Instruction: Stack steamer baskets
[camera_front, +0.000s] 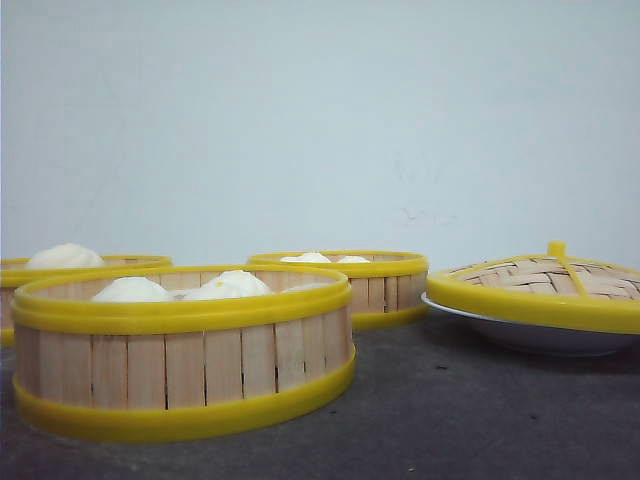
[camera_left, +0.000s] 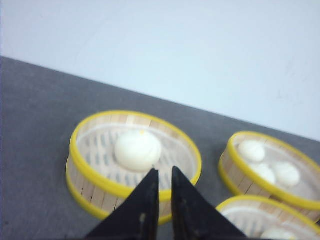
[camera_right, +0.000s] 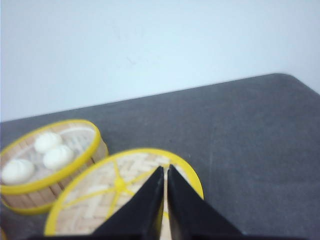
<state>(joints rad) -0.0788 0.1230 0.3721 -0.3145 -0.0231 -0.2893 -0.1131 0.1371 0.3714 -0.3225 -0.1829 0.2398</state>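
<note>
Three steamer baskets stand on the dark table, apart from one another. The nearest steamer basket (camera_front: 185, 350) holds white buns. Behind it stand a left basket (camera_front: 80, 268) and a middle basket (camera_front: 345, 285). Neither gripper shows in the front view. In the left wrist view my left gripper (camera_left: 162, 171) hangs above the near rim of the one-bun basket (camera_left: 132, 155), shut but for a narrow slit, holding nothing. The three-bun basket (camera_left: 272, 170) and another basket (camera_left: 270, 220) lie to one side. My right gripper (camera_right: 165, 169) is shut and empty over the woven lid (camera_right: 120, 195), beside a basket (camera_right: 50, 160).
The domed bamboo lid (camera_front: 545, 285) with yellow rim and knob rests on a shallow white plate (camera_front: 540, 338) at the right. A pale wall stands behind the table. The table's far right corner (camera_right: 292, 82) is rounded.
</note>
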